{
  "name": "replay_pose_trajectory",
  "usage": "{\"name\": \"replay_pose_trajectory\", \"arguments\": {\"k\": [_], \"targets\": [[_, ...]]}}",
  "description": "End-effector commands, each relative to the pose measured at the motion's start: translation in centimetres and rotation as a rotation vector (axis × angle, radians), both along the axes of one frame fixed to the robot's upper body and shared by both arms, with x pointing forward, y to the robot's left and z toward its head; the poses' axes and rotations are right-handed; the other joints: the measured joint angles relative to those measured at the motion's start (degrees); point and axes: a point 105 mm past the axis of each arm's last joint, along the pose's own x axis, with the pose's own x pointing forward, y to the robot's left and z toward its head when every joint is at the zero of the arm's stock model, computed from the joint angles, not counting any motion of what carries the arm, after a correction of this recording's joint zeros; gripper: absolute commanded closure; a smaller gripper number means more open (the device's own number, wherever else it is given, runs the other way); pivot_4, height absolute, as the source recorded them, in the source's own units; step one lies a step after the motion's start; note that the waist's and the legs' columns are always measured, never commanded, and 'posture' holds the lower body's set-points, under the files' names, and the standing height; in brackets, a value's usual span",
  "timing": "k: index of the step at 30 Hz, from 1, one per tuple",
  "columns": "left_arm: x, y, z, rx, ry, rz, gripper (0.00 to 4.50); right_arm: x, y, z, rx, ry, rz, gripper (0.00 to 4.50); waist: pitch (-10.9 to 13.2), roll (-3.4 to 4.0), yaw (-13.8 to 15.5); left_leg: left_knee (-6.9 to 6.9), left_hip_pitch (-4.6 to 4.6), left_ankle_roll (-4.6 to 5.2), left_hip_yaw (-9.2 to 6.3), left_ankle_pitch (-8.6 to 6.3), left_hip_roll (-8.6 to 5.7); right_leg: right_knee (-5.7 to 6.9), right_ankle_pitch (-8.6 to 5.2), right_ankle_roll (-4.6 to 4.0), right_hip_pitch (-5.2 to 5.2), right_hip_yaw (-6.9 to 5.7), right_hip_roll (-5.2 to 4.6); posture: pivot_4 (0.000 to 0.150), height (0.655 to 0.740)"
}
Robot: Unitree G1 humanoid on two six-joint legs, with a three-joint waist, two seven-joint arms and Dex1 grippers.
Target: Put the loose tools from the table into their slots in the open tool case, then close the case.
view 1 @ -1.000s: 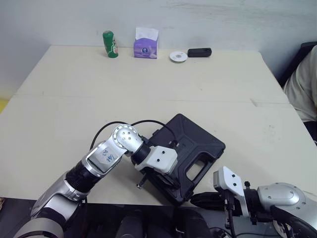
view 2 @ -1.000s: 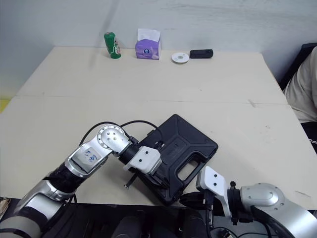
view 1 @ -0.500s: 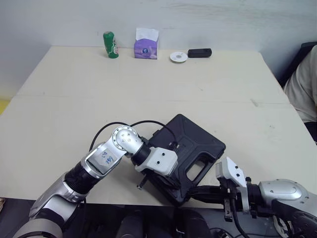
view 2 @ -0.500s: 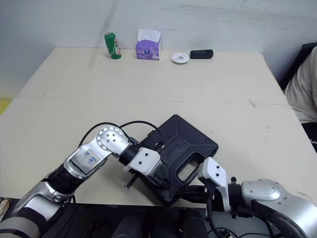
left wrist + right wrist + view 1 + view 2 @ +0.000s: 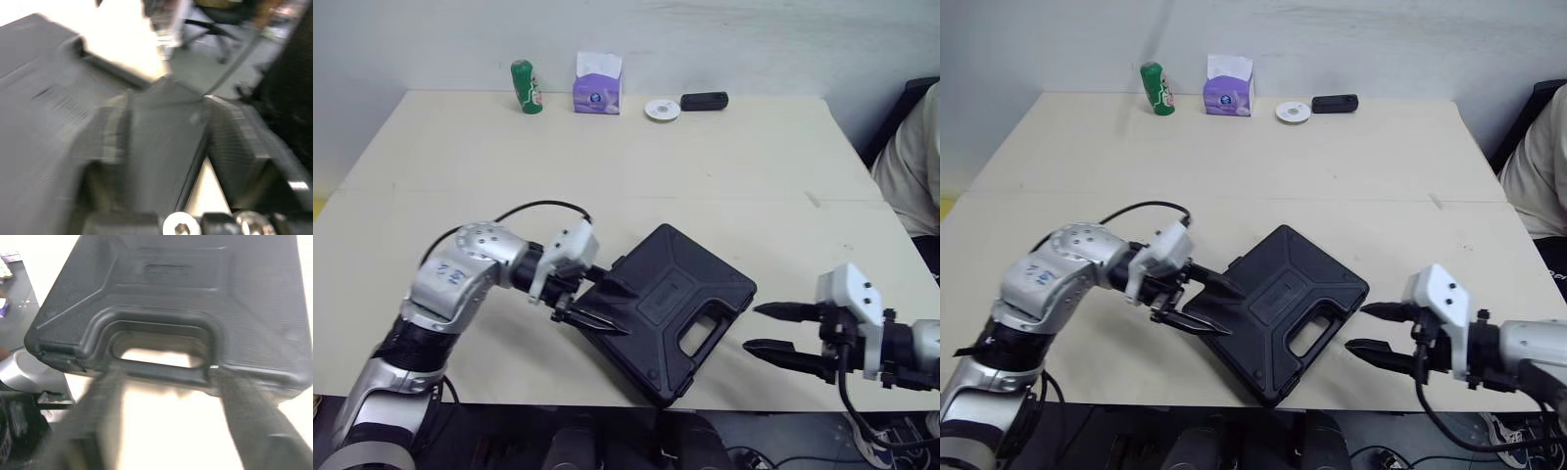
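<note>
The black tool case [image 5: 677, 302] lies closed on the table, near its front edge, with the carry handle [image 5: 161, 366] turned toward my right side. My left gripper [image 5: 607, 305] is open at the case's left edge, its fingers spread over that edge; I cannot tell whether they touch it. My right gripper [image 5: 752, 328] is open just right of the handle, clear of the case, with nothing between its fingers [image 5: 249, 401]. The left wrist view shows the case lid [image 5: 44, 98] close up and blurred.
At the table's far edge stand a green can [image 5: 525, 86], a purple tissue box [image 5: 596, 90], a white disc [image 5: 661, 110] and a small black device [image 5: 704, 100]. A person's sleeve [image 5: 915, 166] shows at the right edge. The case slightly overhangs the front edge.
Both grippers have gone from shut to open. My left arm has drawn back to the left off the lid. My right gripper has risen from the case's front corner to beside the handle.
</note>
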Motion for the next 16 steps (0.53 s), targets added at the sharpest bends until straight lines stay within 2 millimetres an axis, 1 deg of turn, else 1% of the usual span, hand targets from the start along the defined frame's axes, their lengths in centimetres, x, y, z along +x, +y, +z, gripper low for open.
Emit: {"name": "replay_pose_trajectory", "arguments": {"k": [1,3,5,8,10,12,13,16], "targets": [[-0.1,2.5,2.7,-0.063,-0.006,0.125,0.03,0.1,-2.2,2.7,-0.016,-0.05,-0.006,0.0,0.0,-0.05,-0.1,0.0,0.0,0.02,0.01,-0.01,0.0,-0.01,0.01,0.01,0.01,0.01,-0.01,0.15,0.7278],[-0.3,4.8,3.8,-0.068,-0.01,0.233,0.03,0.3,-3.6,3.9,-0.029,-0.056,-0.026,0.0,0.1,-0.05,-0.1,0.0,0.01,0.03,0.02,-0.01,0.01,-0.03,0.01,0.02,0.01,0.03,-0.02,0.15,0.7278],[-0.7,7.4,4.3,-0.051,-0.02,0.343,0.03,0.3,-4.8,4.8,-0.046,-0.072,-0.037,0.0,0.1,-0.01,-0.2,-0.05,0.02,-0.01,0.02,-0.03,0.03,-0.04,0.0,0.0,-0.02,0.03,-0.01,0.15,0.7278],[-1.4,10.6,5.4,-0.044,-0.038,0.497,0.03,0.5,-6.4,6.1,-0.072,-0.115,-0.06,0.0,0.3,0.1,-0.1,-0.08,0.05,-0.07,0.03,-0.06,0.05,-0.05,-0.03,-0.04,-0.03,0.02,0.0,0.15,0.7278],[-2.2,12.5,5.6,-0.039,-0.048,0.58,0.03,0.8,-7.3,6.8,-0.087,-0.129,-0.084,0.0,0.3,0.2,-0.2,-0.07,0.04,-0.09,0.03,-0.08,0.05,-0.06,-0.03,-0.04,-0.04,0.02,-0.01,0.15,0.7278],[-2.8,13.9,5.7,-0.036,-0.056,0.639,0.03,1.1,-7.8,7.2,-0.097,-0.14,-0.094,0.0,0.4,0.3,-0.2,-0.07,0.05,-0.15,0.03,-0.12,0.05,-0.09,-0.03,-0.04,-0.05,0.04,-0.05,0.15,0.7278],[-2.9,14.5,5.8,-0.043,-0.056,0.669,0.03,1.3,-8.0,7.5,-0.097,-0.149,-0.1,0.0,0.4,0.33,-0.1,-0.08,0.06,-0.32,0.03,-0.22,0.05,-0.09,-0.04,-0.06,-0.05,0.05,-0.05,0.15,0.7278],[-3.0,15.3,6.0,-0.061,-0.052,0.709,0.03,1.8,-8.1,7.9,-0.093,-0.168,-0.104,0.0,0.5,0.47,0.1,-0.08,0.03,-0.49,0.01,-0.31,0.06,-0.09,-0.05,-0.09,-0.1,0.05,-0.09,0.15,0.7278]]}}
